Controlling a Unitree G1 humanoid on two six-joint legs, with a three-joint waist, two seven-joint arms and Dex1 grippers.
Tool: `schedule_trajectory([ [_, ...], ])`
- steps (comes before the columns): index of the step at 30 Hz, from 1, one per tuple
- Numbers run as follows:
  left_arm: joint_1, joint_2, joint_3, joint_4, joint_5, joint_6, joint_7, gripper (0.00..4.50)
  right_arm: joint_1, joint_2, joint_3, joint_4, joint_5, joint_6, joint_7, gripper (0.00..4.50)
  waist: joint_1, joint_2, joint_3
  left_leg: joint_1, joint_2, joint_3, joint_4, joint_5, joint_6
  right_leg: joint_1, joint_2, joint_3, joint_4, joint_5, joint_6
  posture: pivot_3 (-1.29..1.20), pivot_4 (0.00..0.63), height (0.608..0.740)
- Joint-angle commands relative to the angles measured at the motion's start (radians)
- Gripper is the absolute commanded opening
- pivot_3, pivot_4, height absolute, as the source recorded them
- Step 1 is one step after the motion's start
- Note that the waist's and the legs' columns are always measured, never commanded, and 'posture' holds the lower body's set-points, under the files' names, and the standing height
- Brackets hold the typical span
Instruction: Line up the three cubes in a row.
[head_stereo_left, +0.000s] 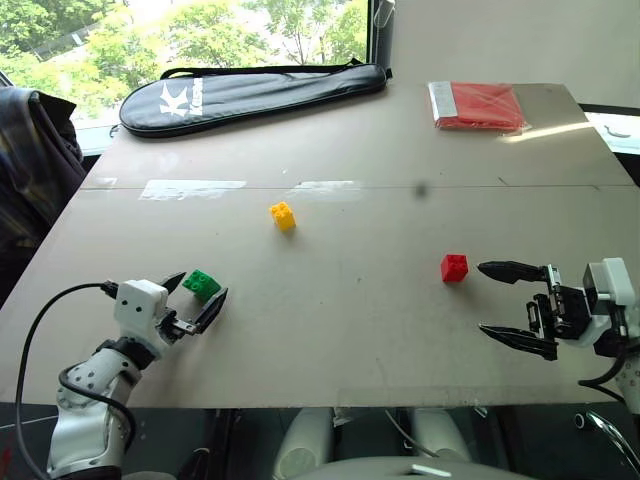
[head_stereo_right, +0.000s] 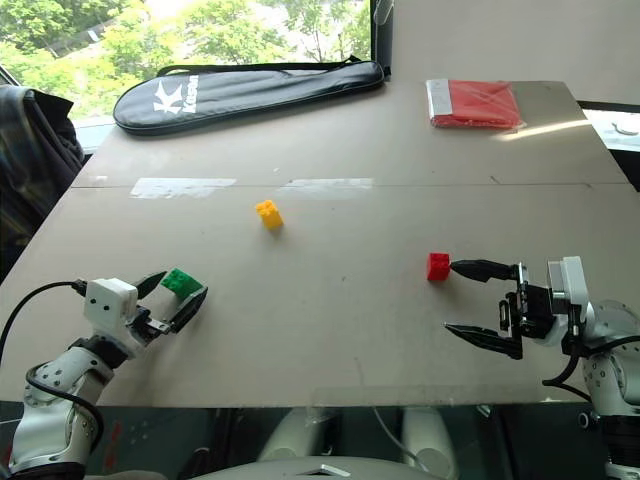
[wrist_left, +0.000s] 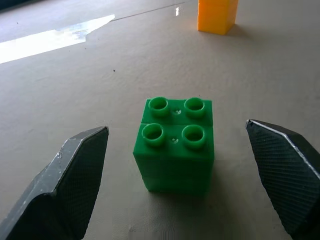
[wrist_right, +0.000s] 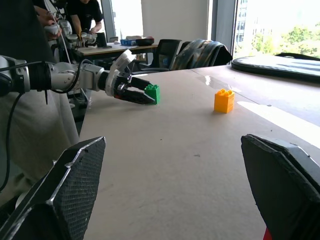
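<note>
Left claw (head_stereo_left: 198, 299) straddles green cube (head_stereo_left: 201, 285) | gaps both sides

In the left wrist view, the small yellow studded plastic brick (wrist_left: 217, 16) is cut off by the frame's top edge, its studs out of sight. In the right wrist view, a sliver of the small red plastic brick (wrist_right: 267, 234) peeks at the bottom edge, mostly hidden behind a black finger. The dark racket bag (wrist_right: 280, 65) runs off the right edge.
</note>
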Motion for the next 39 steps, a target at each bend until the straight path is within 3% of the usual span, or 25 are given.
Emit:
schedule_trajectory([
  [1, 0.003, 0.018, 0.022, 0.029, -0.012, -0.020, -0.022, 3.14, 0.011, 0.001, -0.042, -0.014, 0.008, -0.024, 0.006, 4.50, 0.001, 0.000, 0.000, 0.000, 0.000, 0.000, 0.000, 0.000, 0.000, 0.000, 0.000, 0.000, 0.000, 0.000, 0.000, 0.00, 0.150, 0.740],
  [5, -0.008, 0.024, 0.002, 0.089, 0.014, -0.039, -0.038, 1.17, 0.019, 0.000, -0.045, -0.016, 0.011, -0.029, 0.004, 4.50, 0.002, 0.000, 0.000, 0.000, 0.000, 0.000, 0.000, 0.000, 0.000, 0.000, 0.000, 0.000, 0.000, 0.000, 0.000, 0.00, 0.150, 0.740],
  [14, -0.101, 0.061, -0.053, 0.219, 0.054, -0.104, -0.101, 1.17, 0.012, -0.001, -0.055, -0.008, 0.006, -0.030, -0.001, 4.50, 0.005, 0.004, -0.002, 0.001, 0.000, 0.000, 0.000, 0.000, 0.000, 0.000, 0.000, 0.000, 0.001, 0.000, 0.000, 0.00, 0.150, 0.740],
  [17, -0.135, 0.081, -0.093, 0.234, 0.043, -0.129, -0.191, 1.17, 0.015, 0.000, -0.059, -0.007, 0.008, -0.031, 0.003, 4.50, 0.007, 0.005, -0.003, 0.001, 0.000, 0.000, 0.000, 0.000, 0.000, 0.000, 0.000, 0.000, 0.001, 0.000, 0.000, 0.00, 0.150, 0.740],
  [25, -0.427, 0.122, -0.334, 0.286, 0.073, -0.129, -0.505, 1.17, 0.015, 0.006, -0.082, 0.067, -0.007, -0.061, 0.007, 4.50, 0.006, 0.004, -0.002, -0.001, -0.002, -0.001, 0.002, 0.000, 0.000, 0.001, 0.000, -0.001, 0.001, 0.001, 0.001, 0.00, 0.150, 0.740],
  [32, -0.746, -0.044, -0.560, 0.427, 0.134, -0.074, -0.651, 1.17, 0.040, 0.013, -0.100, 0.099, -0.019, -0.089, 0.008, 4.50, -0.003, 0.004, -0.002, -0.001, -0.004, 0.000, 0.004, 0.000, 0.000, 0.001, 0.001, -0.001, 0.002, 0.001, 0.002, 0.00, 0.150, 0.740],
  [39, -0.946, -0.232, -0.660, 0.660, 0.238, -0.135, -0.623, 1.17, 0.068, 0.036, -0.117, 0.089, -0.022, -0.115, -0.006, 4.50, -0.024, 0.002, -0.001, -0.001, -0.005, 0.000, 0.004, -0.001, 0.002, 0.000, 0.002, 0.000, 0.003, 0.001, 0.002, 0.00, 0.150, 0.740],
])
